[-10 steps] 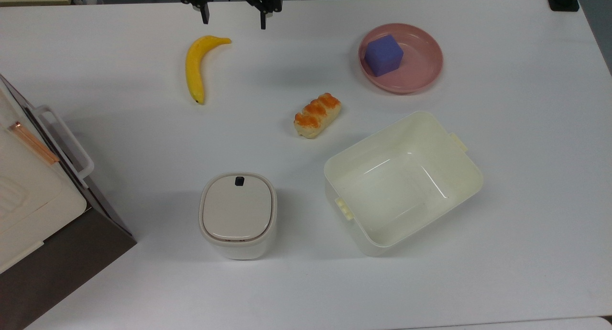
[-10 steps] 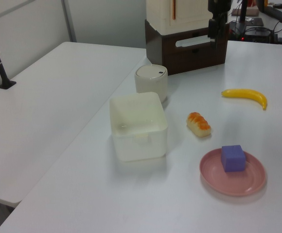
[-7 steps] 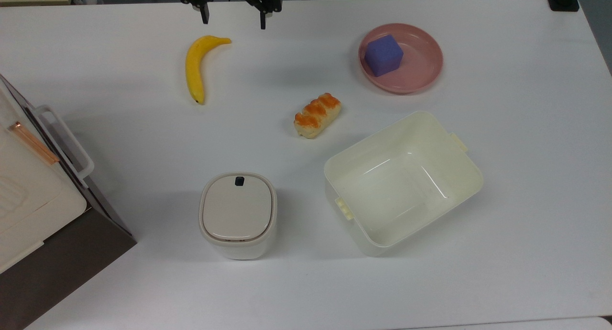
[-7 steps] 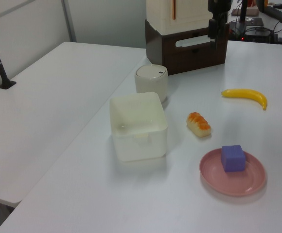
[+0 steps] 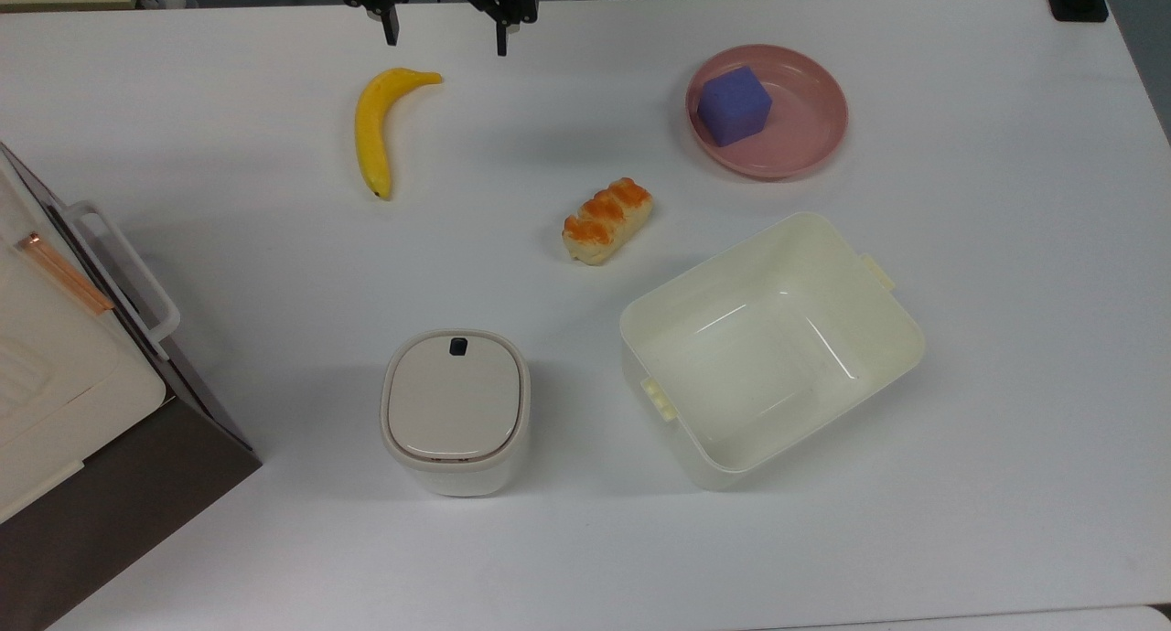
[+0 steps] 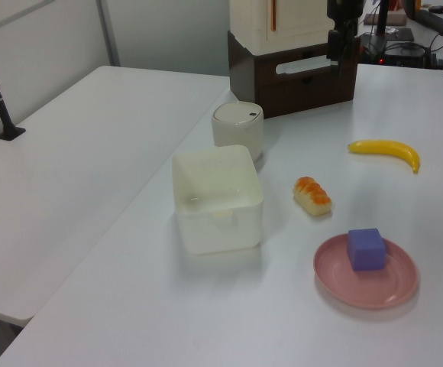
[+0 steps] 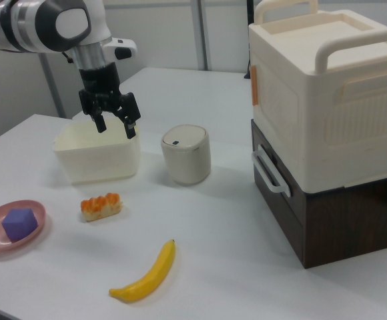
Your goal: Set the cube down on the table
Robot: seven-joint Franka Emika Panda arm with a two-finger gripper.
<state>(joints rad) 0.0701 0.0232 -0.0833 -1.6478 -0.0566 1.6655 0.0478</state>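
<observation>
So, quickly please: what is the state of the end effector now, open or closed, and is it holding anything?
End effector: open, holding nothing. It hangs in the air, far from the cube, which sits on the pink plate.

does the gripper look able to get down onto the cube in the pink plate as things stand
Probably yes. The cube sits uncovered in the pink plate, with nothing above it. The gripper is open, hanging high near the banana.

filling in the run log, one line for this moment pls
gripper: open, empty, above table near banana | cube: on pink plate | stage: pre-grasp
</observation>
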